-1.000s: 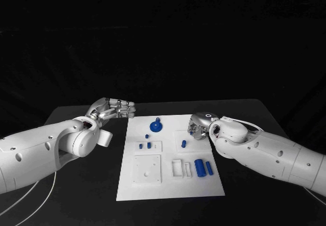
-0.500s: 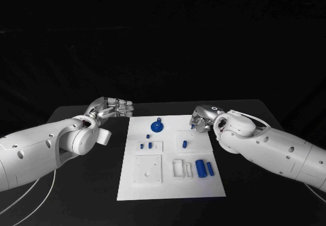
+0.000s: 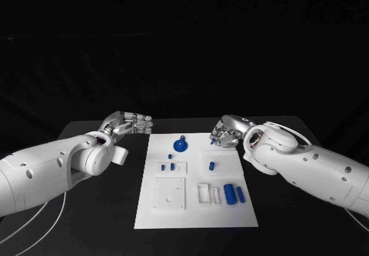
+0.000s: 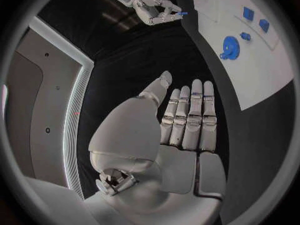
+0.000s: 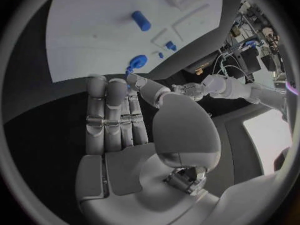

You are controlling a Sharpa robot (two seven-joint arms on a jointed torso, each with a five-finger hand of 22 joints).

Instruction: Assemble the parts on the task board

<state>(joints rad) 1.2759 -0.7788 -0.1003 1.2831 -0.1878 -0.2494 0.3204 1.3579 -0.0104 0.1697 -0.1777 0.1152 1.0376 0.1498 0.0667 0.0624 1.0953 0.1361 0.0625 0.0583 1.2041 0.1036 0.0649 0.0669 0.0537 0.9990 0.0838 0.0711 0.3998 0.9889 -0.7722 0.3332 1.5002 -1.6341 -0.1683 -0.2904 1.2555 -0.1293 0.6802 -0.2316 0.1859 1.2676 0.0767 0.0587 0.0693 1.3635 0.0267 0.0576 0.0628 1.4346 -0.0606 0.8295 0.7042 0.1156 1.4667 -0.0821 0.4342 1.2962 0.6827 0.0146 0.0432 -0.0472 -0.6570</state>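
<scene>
Over the far right corner of the board (image 3: 196, 213), in the head view, the right robot hand (image 3: 227, 132) hangs with a small blue peg (image 3: 211, 142) pinched at its fingertips, clear of the surface. The left robot hand (image 3: 127, 125) is released and holds nothing, above the counter (image 3: 115, 224) just beside the board's far left corner. A gear (image 3: 179, 144) lies between the 2 hands, and a cylinder (image 3: 228, 192) lies near the board's right edge.

From the left wrist, the left robot hand (image 4: 181, 130) is flat, its fingers straight and side by side. Beyond it, the right robot hand (image 4: 153, 7) shows the peg (image 4: 182, 13) sticking out from thumb and fingertip. The gear (image 4: 230, 48) rests on the board (image 4: 269, 80).

From the right wrist, the right robot hand (image 5: 125, 130) has its thumb folded across toward the fingers; the peg itself I cannot make out here. The gear (image 5: 138, 61) and cylinder (image 5: 141, 21) sit on the board (image 5: 87, 30).

The peg looks light, rigid and smooth, so it could twist or slip in so small a pinch. Holding it across its middle, with the lower end free for seating, seems best.
</scene>
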